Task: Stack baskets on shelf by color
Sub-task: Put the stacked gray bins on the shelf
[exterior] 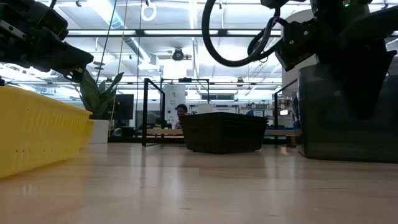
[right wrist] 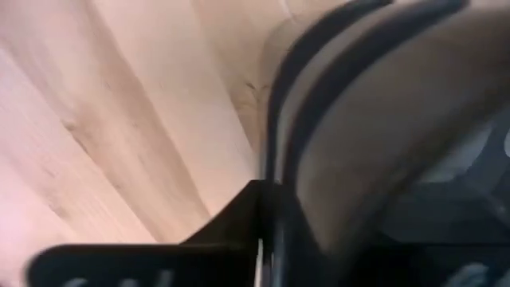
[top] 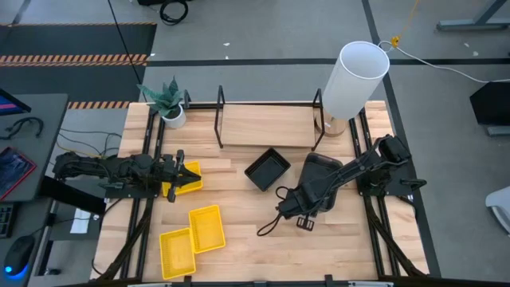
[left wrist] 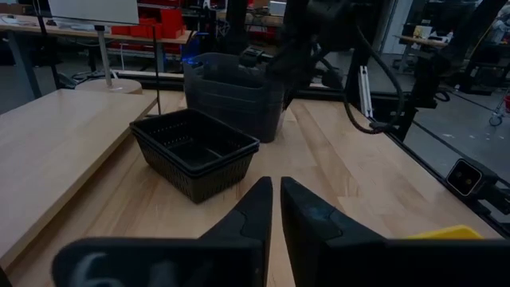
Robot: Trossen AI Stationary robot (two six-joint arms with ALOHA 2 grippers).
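Dark grey baskets (top: 320, 165) stand nested on the table, right of centre, also seen in the low view (exterior: 339, 118) and the left wrist view (left wrist: 235, 92). My right gripper (top: 305, 199) points down at their near-left side, shut on the rim (right wrist: 271, 215). A small black basket (top: 268, 169) sits left of them. The shelf (top: 267, 126) lies along the far edge. My left gripper (top: 179, 175) (left wrist: 273, 215) is shut, held level over one yellow basket (top: 188, 182). Two more yellow baskets (top: 205, 229) (top: 176, 253) lie at the near left. My right gripper has the dark grey basket's rim (right wrist: 319, 104) at its near-left side between its fingers, one finger (right wrist: 231, 227) outside the wall and the other seemingly inside. The fingers come from above, pointing down. The basket's bottom (exterior: 342, 155) rests on the table, upright.
A white lamp (top: 356, 80) stands at the shelf's right end and a potted plant (top: 169, 104) at its left end. Black upright frames (top: 221, 119) rise from the shelf. Bare tabletop (top: 263, 239) lies near the front, between the yellow baskets and the right arm.
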